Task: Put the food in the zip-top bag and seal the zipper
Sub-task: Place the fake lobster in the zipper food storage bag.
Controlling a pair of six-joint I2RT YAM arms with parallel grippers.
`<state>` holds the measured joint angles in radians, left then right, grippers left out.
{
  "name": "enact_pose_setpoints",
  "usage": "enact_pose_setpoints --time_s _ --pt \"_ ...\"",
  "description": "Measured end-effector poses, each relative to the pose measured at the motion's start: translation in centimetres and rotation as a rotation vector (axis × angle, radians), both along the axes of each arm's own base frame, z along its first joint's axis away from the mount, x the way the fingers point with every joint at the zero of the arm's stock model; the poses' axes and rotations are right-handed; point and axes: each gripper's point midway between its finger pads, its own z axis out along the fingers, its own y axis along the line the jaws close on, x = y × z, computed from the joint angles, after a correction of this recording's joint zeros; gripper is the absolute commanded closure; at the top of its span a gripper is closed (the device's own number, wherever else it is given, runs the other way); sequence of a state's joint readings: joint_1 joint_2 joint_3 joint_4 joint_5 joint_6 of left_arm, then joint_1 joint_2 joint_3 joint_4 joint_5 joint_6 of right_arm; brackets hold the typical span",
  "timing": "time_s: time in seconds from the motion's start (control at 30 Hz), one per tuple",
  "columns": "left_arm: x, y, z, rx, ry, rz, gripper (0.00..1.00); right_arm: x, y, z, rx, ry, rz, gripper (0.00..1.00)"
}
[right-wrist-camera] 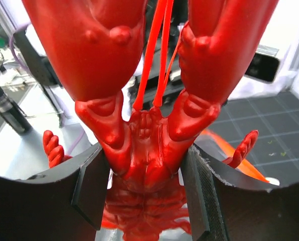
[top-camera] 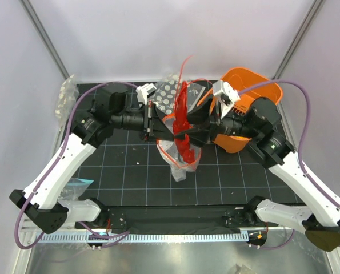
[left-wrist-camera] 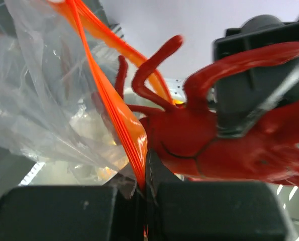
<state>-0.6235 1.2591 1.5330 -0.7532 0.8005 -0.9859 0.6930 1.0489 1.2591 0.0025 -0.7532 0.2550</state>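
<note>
1. Right gripper point(right-wrist-camera: 146, 188) clenches the red food point(right-wrist-camera: 144, 150), lifted at mid-scene.
2. Left gripper point(left-wrist-camera: 146, 201) pinches the zipper point(left-wrist-camera: 126, 130), holding the zip-top bag point(top-camera: 178, 162) mouth-up above the counter point(top-camera: 130, 171), with the food just beside that strip.

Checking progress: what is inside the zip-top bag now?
The red toy's lower end appears inside the bag; the rest sticks out in the right gripper. The bag's top is covered.

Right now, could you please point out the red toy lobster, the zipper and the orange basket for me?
red toy lobster point(right-wrist-camera: 144, 150): right wrist view, middle of its body.
zipper point(left-wrist-camera: 126, 128): left wrist view, orange strip's lower stretch.
orange basket point(top-camera: 250, 77): top external view, far inner wall.
</note>
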Motion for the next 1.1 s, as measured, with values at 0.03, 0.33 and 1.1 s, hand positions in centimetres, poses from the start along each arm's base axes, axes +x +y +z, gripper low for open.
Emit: enact_pose_setpoints --time_s 0.03,0.33,1.1 --pt "0.0 -0.1 0.5 -0.02 -0.003 -0.005 1.0 -0.3 -0.3 -0.3 -0.01 -0.015 -0.003 0.88" --pt "0.4 -1.4 3.6 -0.185 -0.012 -0.041 1.0 -1.8 -1.6 -3.5 -0.034 -0.162 0.003 0.73" --pt "1.0 -2.0 4.3 -0.288 -0.005 -0.035 1.0 -0.5 -2.5 -4.1 -0.141 -0.176 -0.096 0.68"
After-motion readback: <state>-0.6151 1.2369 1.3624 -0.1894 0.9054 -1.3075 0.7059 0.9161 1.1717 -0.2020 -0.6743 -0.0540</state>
